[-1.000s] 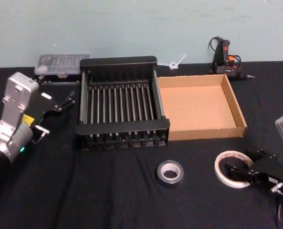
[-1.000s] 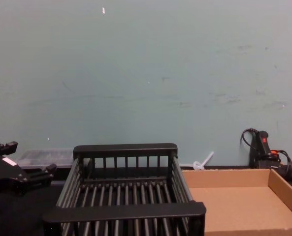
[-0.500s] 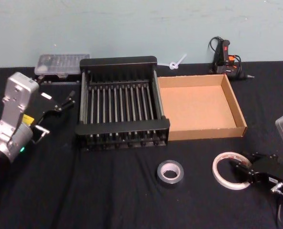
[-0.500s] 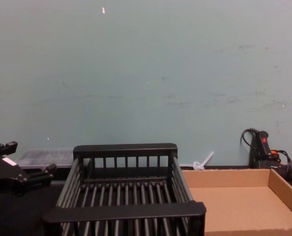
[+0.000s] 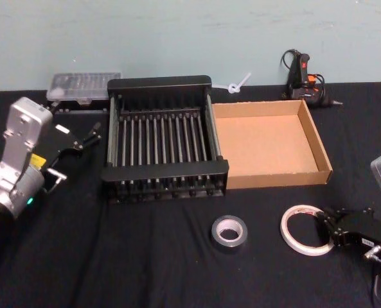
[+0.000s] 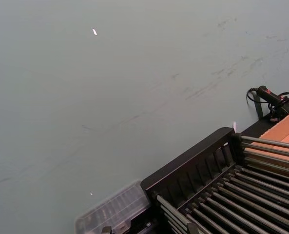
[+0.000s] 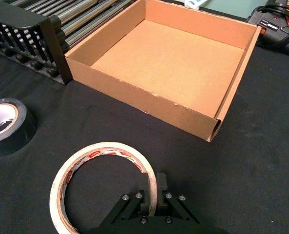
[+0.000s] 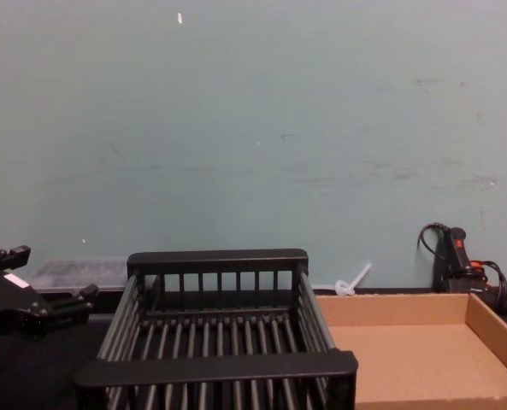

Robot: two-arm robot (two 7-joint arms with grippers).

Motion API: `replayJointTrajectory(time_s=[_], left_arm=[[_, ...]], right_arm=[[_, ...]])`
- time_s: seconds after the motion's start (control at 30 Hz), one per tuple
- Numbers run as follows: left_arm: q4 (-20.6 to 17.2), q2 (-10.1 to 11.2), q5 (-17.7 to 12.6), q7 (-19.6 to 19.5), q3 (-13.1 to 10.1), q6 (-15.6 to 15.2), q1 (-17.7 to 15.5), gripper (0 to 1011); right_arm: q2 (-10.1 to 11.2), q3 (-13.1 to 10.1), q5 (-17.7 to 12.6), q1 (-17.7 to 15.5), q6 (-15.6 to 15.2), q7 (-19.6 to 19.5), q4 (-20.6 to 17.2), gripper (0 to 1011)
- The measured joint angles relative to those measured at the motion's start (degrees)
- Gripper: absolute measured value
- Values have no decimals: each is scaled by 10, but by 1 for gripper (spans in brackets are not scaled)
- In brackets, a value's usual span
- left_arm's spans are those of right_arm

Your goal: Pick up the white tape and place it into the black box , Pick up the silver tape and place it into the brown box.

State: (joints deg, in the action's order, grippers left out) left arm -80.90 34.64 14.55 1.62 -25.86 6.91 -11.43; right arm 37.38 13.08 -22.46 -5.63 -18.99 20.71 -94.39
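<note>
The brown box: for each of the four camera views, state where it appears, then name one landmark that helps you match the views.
Head view: brown box right of centre, touching the black box.
Left wrist view: a corner at the right edge, beyond the crate's bars.
Right wrist view: upper centre, beyond the white tape.
Chest view: lower right, beside the crate.
Shared landmark: the black box, against the tray's side in all four.

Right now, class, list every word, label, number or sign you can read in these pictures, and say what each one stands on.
None can be read.
White tape: red print runs round the inner core, too blurred to read.
Left arm: a small yellow sticker and a white tag near the left end effector, too small to read.
Right end effector, closed on the white tape's rim: a small white label, too small to read.
</note>
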Motion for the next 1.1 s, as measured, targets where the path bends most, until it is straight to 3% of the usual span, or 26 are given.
replayJointTrajectory(time_s=[0.27,0.63,0.87,1.1], left_arm=[[0,0,0,0,0,0,0,1001],[0,0,0,0,0,0,0,1001],[0,0,0,0,0,0,0,1001],[0,0,0,0,0,0,0,1001]], right_arm=[[0,0,0,0,0,0,0,98],[-12,-11,5,4,31,-1,-8,98],[-31,-14,5,29,38,-8,-16,98],[-48,-2,22,65,36,-17,-13,98]])
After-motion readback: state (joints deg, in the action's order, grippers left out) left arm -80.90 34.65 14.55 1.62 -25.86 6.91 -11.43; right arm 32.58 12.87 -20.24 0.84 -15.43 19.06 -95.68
